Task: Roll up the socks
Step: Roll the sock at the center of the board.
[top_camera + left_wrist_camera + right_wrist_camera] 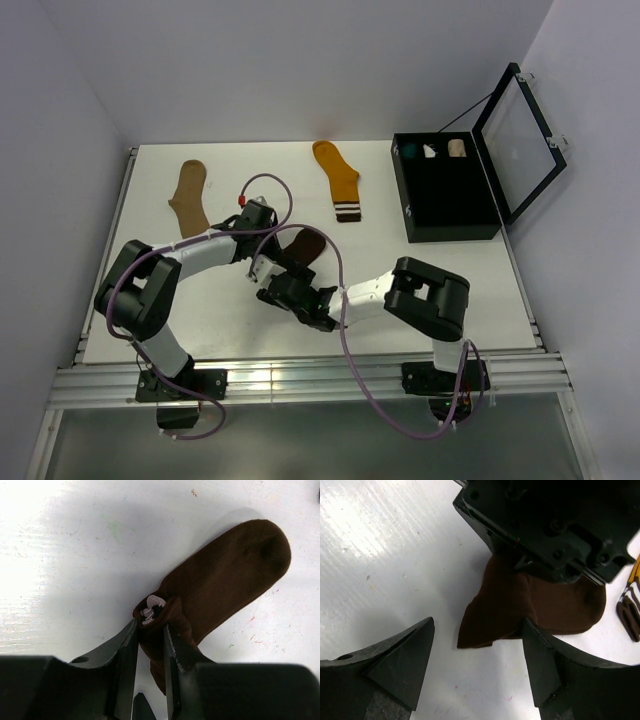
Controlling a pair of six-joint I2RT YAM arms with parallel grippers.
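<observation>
Left wrist view: left fingers (129, 647) narrow, clamped on the bunched cuff end of the dark brown sock (225, 580), its toe end flat on the white surface (60, 555). Right fingers (405, 655) spread wide, holding nothing, just beside that sock. Tan sock (190, 197) and mustard-orange sock (338, 180) lie flat farther back, well apart.
</observation>
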